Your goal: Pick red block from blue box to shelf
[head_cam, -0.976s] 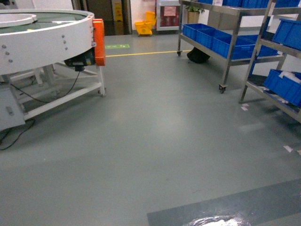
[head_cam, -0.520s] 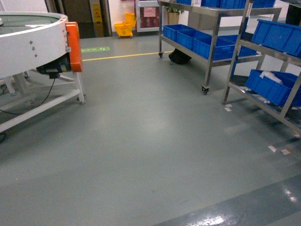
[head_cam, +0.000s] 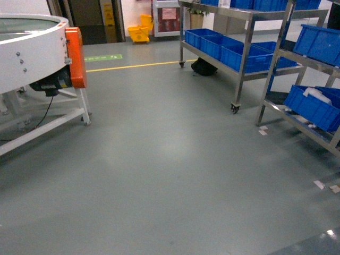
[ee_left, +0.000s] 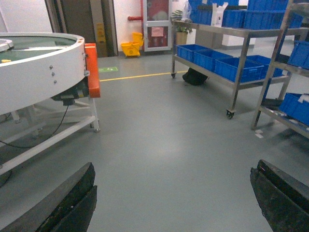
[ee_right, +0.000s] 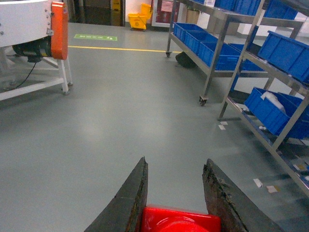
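The red block (ee_right: 178,220) sits deep between the fingers of my right gripper (ee_right: 175,160), which is shut on it and held above the grey floor. My left gripper (ee_left: 174,166) is open wide with only floor between its dark fingers. The shelf (head_cam: 245,53), a shiny steel rack, stands on wheels at the right; it also shows in the right wrist view (ee_right: 211,63) and the left wrist view (ee_left: 240,63). A second steel rack (head_cam: 276,69) stands nearer on the right. Blue boxes are in view. Neither gripper appears in the head view.
A round white machine (head_cam: 32,53) with an orange guard (head_cam: 76,56) and white legs stands at the left. Blue crates (head_cam: 239,50) fill the racks. A black object (head_cam: 203,66) lies under the far rack, a yellow mop bucket (head_cam: 138,33) at the back. Paper scraps (head_cam: 319,184) dot the floor.
The head view has swung right and moved forward: the white machine slid toward the left edge and the steel racks now sit nearer and larger.
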